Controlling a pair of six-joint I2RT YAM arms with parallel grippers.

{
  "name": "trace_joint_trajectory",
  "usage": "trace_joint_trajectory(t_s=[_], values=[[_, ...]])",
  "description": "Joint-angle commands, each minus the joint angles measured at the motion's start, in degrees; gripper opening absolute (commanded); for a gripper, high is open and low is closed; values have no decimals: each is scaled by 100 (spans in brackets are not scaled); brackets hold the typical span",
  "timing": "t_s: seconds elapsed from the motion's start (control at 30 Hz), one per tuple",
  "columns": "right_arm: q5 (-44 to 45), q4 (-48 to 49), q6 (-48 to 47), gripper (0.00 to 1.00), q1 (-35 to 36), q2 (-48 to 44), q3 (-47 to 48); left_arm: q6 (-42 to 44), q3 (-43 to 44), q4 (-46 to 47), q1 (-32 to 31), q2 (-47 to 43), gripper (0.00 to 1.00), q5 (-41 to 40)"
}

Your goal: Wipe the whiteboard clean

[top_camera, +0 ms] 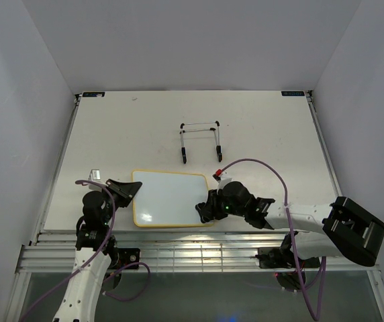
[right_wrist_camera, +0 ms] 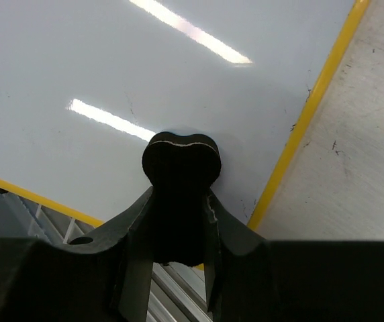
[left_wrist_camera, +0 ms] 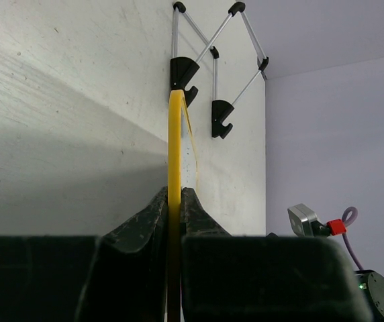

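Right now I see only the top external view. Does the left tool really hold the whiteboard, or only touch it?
Observer: In the left wrist view, the left tool is shut on the yellow frame of the whiteboard, seen edge-on.
Operator: What does the right tool carry?
Observer: The right tool grips a small black eraser, its rounded end at the white face, near the frame.
Operator: Is writing left there?
Observer: None on the part that the right wrist view shows, only light reflections.
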Motion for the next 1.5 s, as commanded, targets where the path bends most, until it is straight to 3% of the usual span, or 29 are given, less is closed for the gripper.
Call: trace_joint_trajectory(t_s=[0.0, 0.23, 0.57, 0.77, 0.87, 1.03, 1.23, 1.47], values=[[670, -603, -231, 8, -10, 145, -290, 174, 55, 236, -29, 145, 0, 217], [873, -849, -276, 8, -142, 251, -439, 253, 116, 105, -29, 101, 0, 191], [952, -1357, -407, 8, -572, -575, -545, 332, 160, -80, -21, -4, 0, 111], [1084, -2404, -960, 8, -766, -1243, 612, 367, 134, -63, -29, 13, 0, 208], [752, -2677, -1162, 8, -766, -1297, 1315, 376, 99, -36, -21, 22, 0, 252], [-628, -2520, -1506, 8, -618, -202, 2468, 253, 2, 95, -29, 5, 0, 384], [-683, -2773, -1954, 8, -108, 1529, 4433, 191, -103, 236, -29, -4, 0, 463], [-111, -3907, -2262, 8, 411, 3150, 6387, 209, -86, 403, -29, 75, 0, 533]])
